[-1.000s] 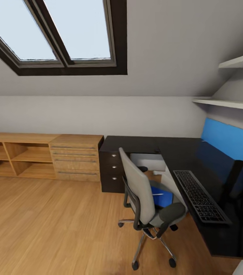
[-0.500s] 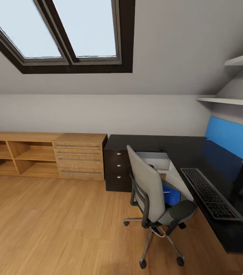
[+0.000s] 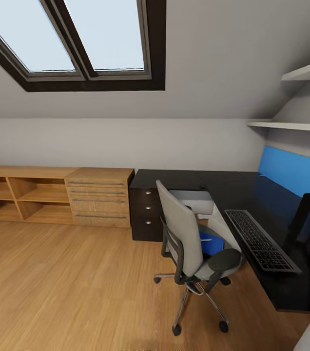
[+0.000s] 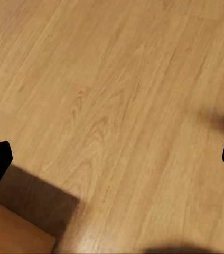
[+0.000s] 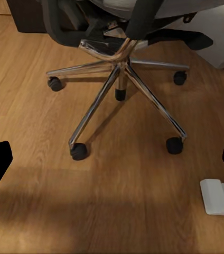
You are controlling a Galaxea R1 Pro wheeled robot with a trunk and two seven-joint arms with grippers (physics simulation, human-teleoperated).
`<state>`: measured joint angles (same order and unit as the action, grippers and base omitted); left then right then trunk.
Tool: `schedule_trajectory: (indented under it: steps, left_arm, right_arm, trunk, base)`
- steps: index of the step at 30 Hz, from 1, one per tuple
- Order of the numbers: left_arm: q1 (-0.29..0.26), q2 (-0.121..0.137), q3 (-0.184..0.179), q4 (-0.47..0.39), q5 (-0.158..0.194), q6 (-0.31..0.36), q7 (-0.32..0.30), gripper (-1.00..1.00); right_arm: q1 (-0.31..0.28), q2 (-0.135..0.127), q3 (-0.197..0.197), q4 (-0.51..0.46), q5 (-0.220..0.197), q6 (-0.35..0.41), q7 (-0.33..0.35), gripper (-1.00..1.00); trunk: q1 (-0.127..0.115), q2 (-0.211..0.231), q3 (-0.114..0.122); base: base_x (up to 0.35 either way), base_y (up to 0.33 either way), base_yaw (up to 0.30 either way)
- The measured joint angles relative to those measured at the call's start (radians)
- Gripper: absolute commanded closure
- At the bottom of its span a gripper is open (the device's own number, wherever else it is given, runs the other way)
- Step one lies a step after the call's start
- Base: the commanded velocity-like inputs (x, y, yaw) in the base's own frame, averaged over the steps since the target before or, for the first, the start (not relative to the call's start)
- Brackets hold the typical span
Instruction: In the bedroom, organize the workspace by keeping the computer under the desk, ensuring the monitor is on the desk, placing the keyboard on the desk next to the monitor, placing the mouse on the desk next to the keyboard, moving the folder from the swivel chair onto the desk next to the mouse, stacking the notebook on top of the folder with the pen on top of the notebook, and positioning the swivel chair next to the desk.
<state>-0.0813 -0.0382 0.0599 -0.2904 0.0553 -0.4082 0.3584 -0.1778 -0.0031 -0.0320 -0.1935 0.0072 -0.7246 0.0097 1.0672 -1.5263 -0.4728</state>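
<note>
The grey swivel chair (image 3: 182, 239) stands on the wood floor beside the black desk (image 3: 233, 187), its back towards me. The blue folder (image 3: 208, 242) lies on its seat. On the desk lies the dark keyboard (image 3: 261, 240), with the black monitor (image 3: 302, 217) cut off at the right edge. A small black lump, maybe the mouse (image 3: 203, 185), sits near the desk's corner. A white-grey box, likely the computer (image 3: 193, 201), stands under the desk. The pen lies on the folder; the notebook is out of view. My left gripper (image 4: 112, 164) hangs open over bare floor. My right gripper (image 5: 112, 164) is open above the floor near the chair's chrome base (image 5: 120, 66).
A black drawer unit (image 3: 146, 209) stands under the desk's left end, beside a light wooden chest and shelves (image 3: 99, 197). White wall shelves (image 3: 291, 126) hang over the desk. A small pale flat piece (image 5: 220, 197) lies on the floor near the chair's casters.
The whole head view has shifted right and then back left, so the camera moved. The chair, desk and keyboard keep their places relative to one another.
</note>
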Motion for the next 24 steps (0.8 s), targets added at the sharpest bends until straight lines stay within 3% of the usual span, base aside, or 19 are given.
schedule_trajectory:
  steps: [24]
  left_arm:
    - [0.0, -0.001, 0.001, 0.0, 0.0, -0.003, 0.0, -1.0]
  right_arm:
    - [0.0, 0.0, -0.002, 0.0, -0.002, 0.0, 0.0, -1.0]
  trunk:
    - [0.092, -0.168, -0.111]
  base:
    - [-0.001, -0.001, 0.0]
